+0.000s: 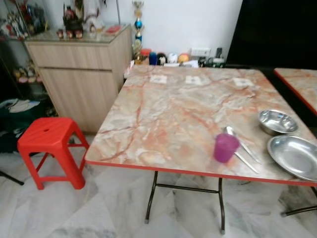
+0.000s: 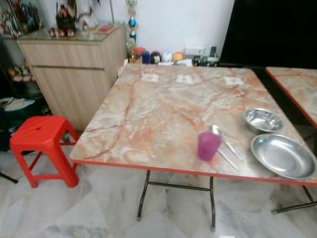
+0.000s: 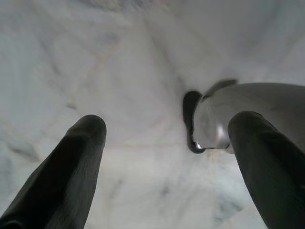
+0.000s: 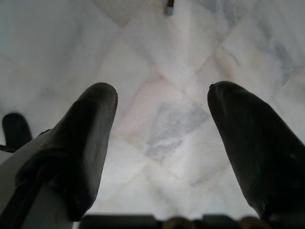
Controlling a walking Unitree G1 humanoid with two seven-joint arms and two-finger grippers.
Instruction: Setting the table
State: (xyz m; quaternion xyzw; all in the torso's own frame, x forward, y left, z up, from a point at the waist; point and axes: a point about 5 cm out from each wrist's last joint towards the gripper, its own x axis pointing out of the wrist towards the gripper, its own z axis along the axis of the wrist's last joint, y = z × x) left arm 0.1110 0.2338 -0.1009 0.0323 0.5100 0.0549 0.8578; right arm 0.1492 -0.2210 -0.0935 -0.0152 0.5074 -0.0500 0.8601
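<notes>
So the stuff for the table setting is all bunched at the lower right of the head view: a purple cup (image 1: 226, 147) stands upright near the front edge of the table (image 1: 163, 114), with a spoon (image 1: 241, 144) lying just behind and to its right, and a second thin utensil (image 1: 246, 162) lying by it, could be a knife or fork, too small to tell. Right of those sits a big flat steel plate (image 1: 295, 156) at the right edge of the frame, and just above it a smaller steel bowl (image 1: 277, 121), close to the plate. The table has a pinkish marble-look top with a red rim and folding metal legs, and three small paper cards (image 1: 197, 79) lie in a row near its far edge. A red plastic stool (image 1: 50, 148) stands on the white marble floor (image 1: 99, 213) at the lower left, beside a wooden cabinet (image 1: 81, 69) with figurines on top in the upper left. A second table (image 1: 302, 84) pokes in at the right. Both arms just hang over the floor: the left claw (image 3: 167, 129) is spread wide and holds nothing, and the right claw (image 4: 162, 102) is spread apart too, nothing between its fingers.
</notes>
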